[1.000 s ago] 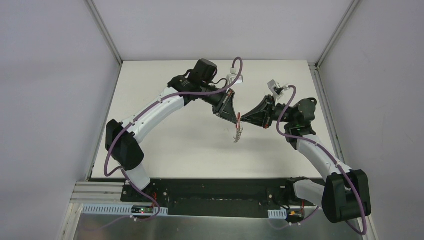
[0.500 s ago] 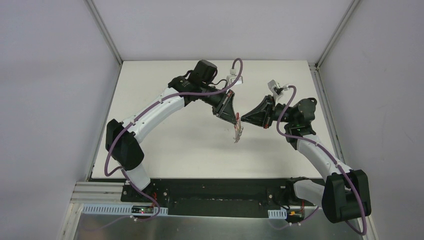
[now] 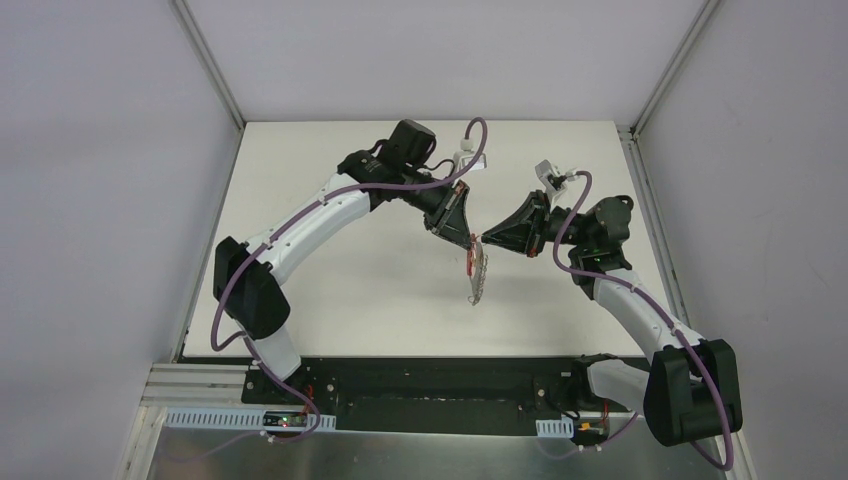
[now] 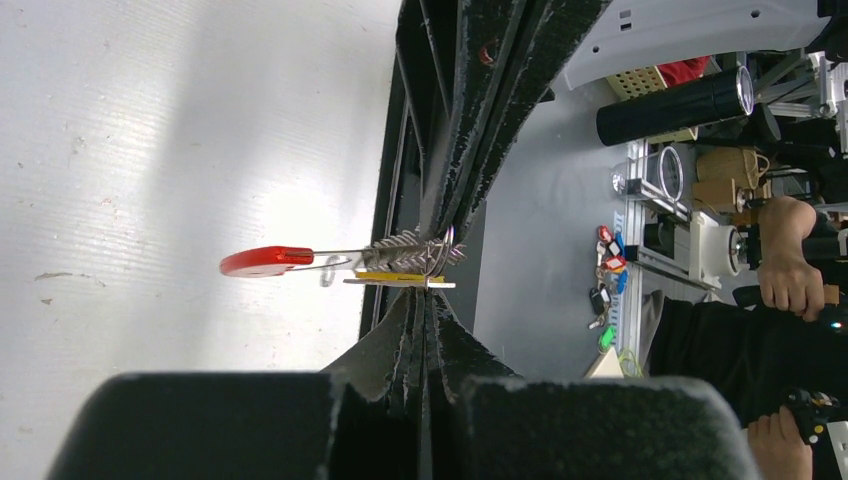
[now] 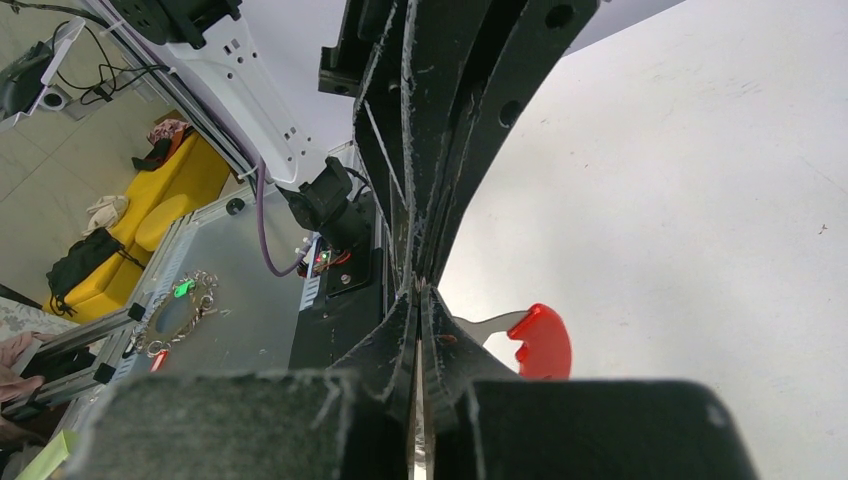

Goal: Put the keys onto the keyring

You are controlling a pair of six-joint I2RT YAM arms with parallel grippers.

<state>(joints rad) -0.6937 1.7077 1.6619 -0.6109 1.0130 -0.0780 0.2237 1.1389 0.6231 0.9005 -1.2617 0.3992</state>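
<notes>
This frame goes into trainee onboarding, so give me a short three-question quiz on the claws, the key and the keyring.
1. True or false: the keyring lies flat on the table, free of both claws.
2. How do the left claw and right claw stand? A) far apart, B) shut, tip to tip above the table, C) open wide, parked at their bases.
3. Fill in: in the left wrist view, the key has a ____ head.
Key: 1 false, it hangs from the claws; 2 B; 3 red.
</notes>
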